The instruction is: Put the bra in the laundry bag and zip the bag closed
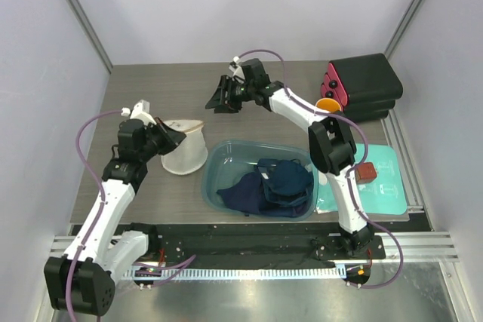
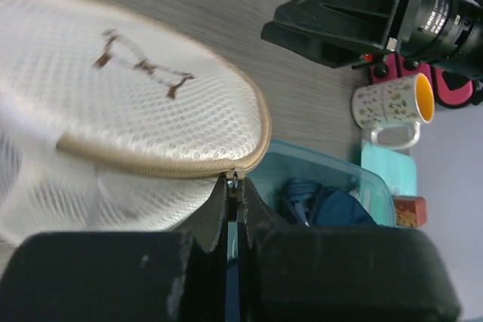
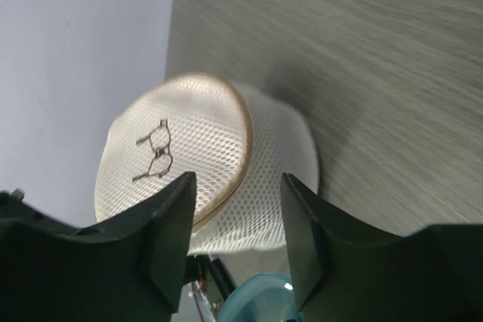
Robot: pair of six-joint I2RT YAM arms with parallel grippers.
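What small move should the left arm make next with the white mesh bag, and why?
Probably open the left gripper and let go. It is shut on the zipper of the laundry bag, and the stretch of zipper in view looks closed. The right gripper is open, empty and apart from the bag.

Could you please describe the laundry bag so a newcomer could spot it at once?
Find the translucent blue plastic tub holding navy clothes by the grey table's near edge. Just left of it stands the cream-white round mesh laundry bag, its zip edge pinched by the left gripper. It alone is pale netting, with a small dark emblem on one face.
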